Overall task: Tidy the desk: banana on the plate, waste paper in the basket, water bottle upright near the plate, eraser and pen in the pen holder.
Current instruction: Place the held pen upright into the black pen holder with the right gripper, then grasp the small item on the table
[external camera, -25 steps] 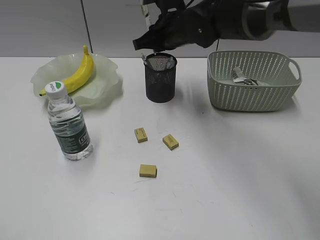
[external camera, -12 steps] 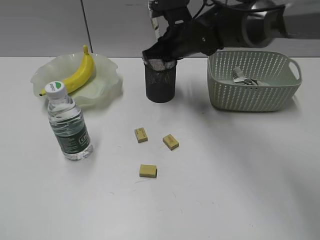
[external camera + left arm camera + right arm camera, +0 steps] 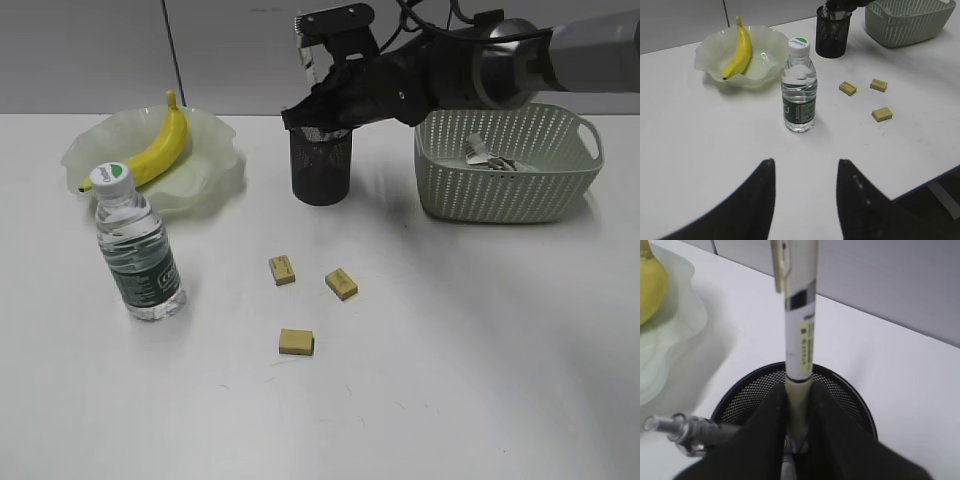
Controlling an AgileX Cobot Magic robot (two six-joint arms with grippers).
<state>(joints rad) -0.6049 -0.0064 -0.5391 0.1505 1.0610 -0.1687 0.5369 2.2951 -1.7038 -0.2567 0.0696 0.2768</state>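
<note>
My right gripper is shut on a cream pen, held upright with its lower end inside the black mesh pen holder. Another pen leans in that cup. Three tan erasers lie on the desk in front of it. The banana rests in the pale green plate. The water bottle stands upright near the plate. Waste paper lies in the sage basket. My left gripper is open and empty, well short of the bottle.
The grey wall runs close behind the pen holder and the basket. The desk's near edge shows at the lower right of the left wrist view.
My right arm has come down and slightly right, bringing the pen's lower end into the pen holder. The left gripper has not moved.
</note>
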